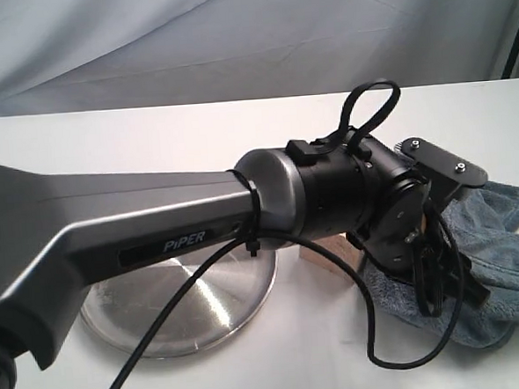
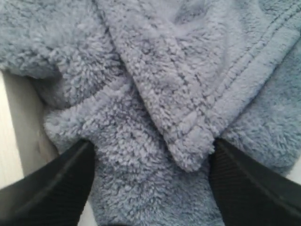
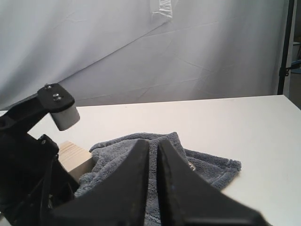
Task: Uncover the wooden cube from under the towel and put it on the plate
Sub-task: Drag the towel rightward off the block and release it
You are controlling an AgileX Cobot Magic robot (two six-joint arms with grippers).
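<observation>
Towel (image 2: 155,117) bunches between the wide-spread left jaws; right jaws sit closed, empty.

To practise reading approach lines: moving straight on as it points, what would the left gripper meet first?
The towel: the left gripper points into its bunched folds, one fold lying between the open fingers. Depth is unclear, but it looks very close.

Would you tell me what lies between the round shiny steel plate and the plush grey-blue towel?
The exterior view shows the pale wooden cube there, partly hidden by the left arm.
</observation>
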